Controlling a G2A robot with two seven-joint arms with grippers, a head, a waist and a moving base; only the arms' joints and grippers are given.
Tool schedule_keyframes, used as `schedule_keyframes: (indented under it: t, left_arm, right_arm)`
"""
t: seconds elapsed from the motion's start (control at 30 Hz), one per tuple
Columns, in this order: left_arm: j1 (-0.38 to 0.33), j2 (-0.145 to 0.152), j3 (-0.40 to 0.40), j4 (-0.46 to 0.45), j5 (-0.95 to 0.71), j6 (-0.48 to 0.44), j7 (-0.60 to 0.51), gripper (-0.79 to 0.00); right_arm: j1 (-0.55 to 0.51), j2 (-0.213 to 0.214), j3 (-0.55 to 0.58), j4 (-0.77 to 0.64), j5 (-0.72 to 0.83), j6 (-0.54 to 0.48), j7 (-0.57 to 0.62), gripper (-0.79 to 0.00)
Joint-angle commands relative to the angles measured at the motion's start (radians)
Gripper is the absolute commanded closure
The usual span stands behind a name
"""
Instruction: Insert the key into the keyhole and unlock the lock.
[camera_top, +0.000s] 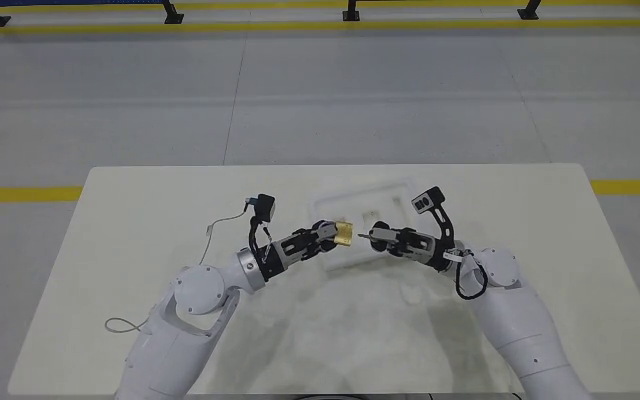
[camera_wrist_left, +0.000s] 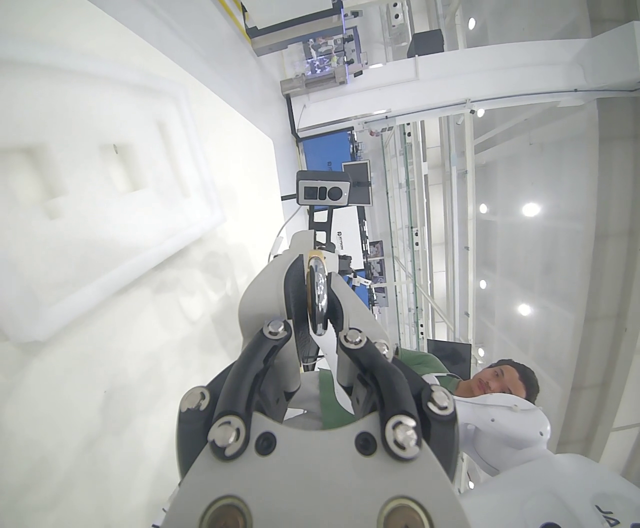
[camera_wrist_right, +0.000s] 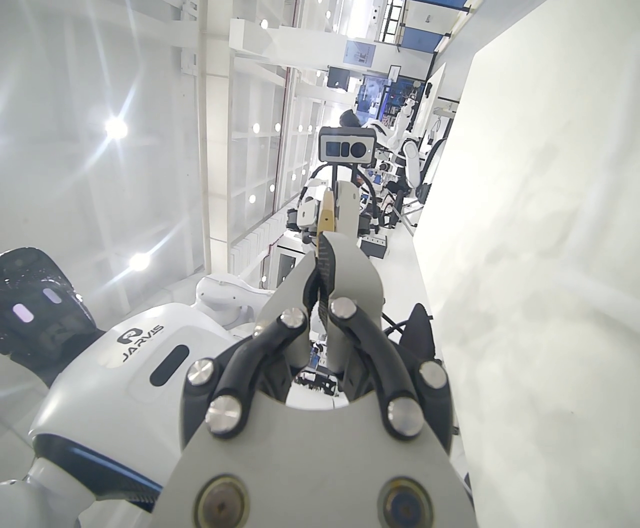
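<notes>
Nearest the robot, over the white table, the two claws are held tip to tip. The left claw is clamped on the lock. In its wrist view the silver loop is pinched between the black pads, and the brass body is left sticking out past the tips. It seems to be held that way so that the keyhole end is turned toward the other claw and kept steady. The right claw is pressed together and aimed straight at the lock, with only a small gap left between them. In the top view a thin bit, taken to be the key, is seen poking from its tips just beside the brass. The claw is judged to be squeezed on it. The key is likely kept in line with the lock so that it can be pushed straight in. In the right wrist view the key cannot be made out between the pads. The keyhole is not seen either, so it cannot be told if the key has gone in yet. Farther back, a white foam tray with cut-out holes is laid on the table, behind both claws.
</notes>
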Motion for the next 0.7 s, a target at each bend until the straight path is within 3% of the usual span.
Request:
schedule_keyframes:
  t: [0.0,0.67]
  left_arm:
    - [-0.002,0.001,0.001,0.001,-0.004,0.005,-0.012,0.0]
    - [-0.004,0.002,0.002,0.001,-0.004,0.008,-0.016,0.0]
  right_arm:
    - [0.001,0.0,-0.001,0.001,0.003,0.0,0.004,0.0]
    - [0.011,0.0,-0.03,0.013,0.01,-0.002,0.004,0.0]
